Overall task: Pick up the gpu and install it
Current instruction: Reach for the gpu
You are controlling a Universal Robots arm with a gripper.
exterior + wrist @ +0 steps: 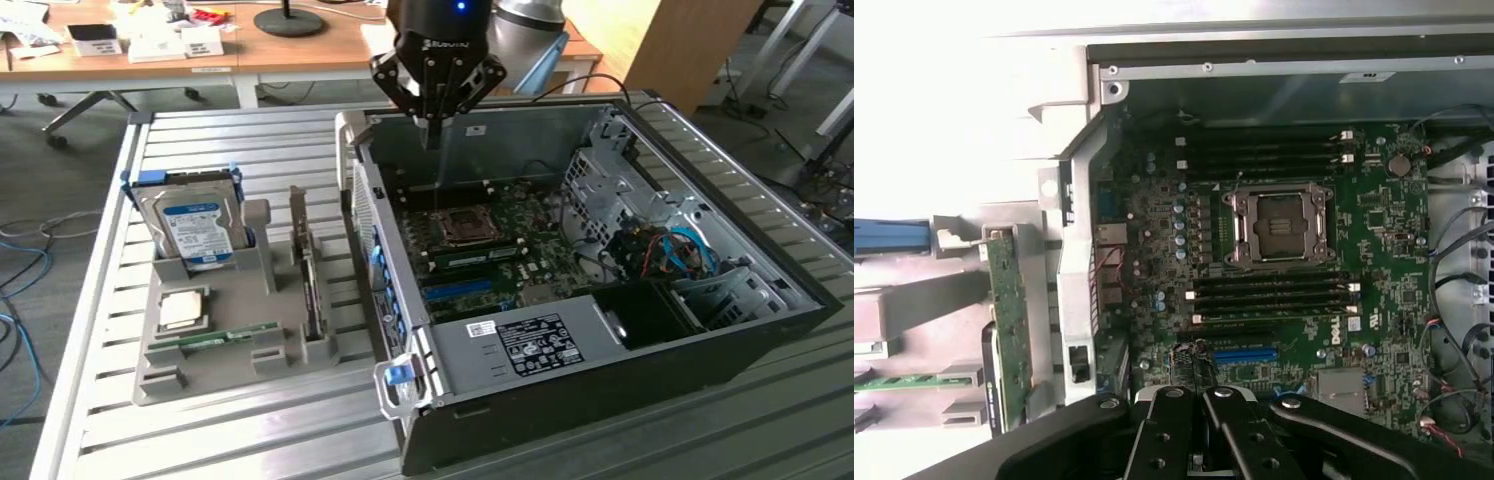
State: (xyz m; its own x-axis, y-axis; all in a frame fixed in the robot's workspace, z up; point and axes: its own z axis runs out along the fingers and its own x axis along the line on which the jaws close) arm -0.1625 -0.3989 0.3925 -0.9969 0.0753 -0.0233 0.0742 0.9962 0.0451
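Observation:
The gpu point(306, 268) stands on edge in a slot of the grey holder point(214, 375), to the exterior view's left of the open computer case point(587, 350). In the wrist view the gpu point(1010, 310) is a thin board beside the case wall. My gripper point(430, 138) hangs above the far part of the case interior, over the motherboard point(487, 245) and well apart from the gpu. Its fingers point(1179, 425) are shut together with nothing between them. A blue expansion slot point(1244, 355) lies on the motherboard just beyond the fingertips.
The holder also carries a silver hard drive with a blue label point(200, 225), a processor chip point(183, 308) and a green memory stick point(216, 340). An empty processor socket point(1279, 225) sits mid-board. Cables point(667, 250) and drive cages fill the case's right side. Desks stand behind.

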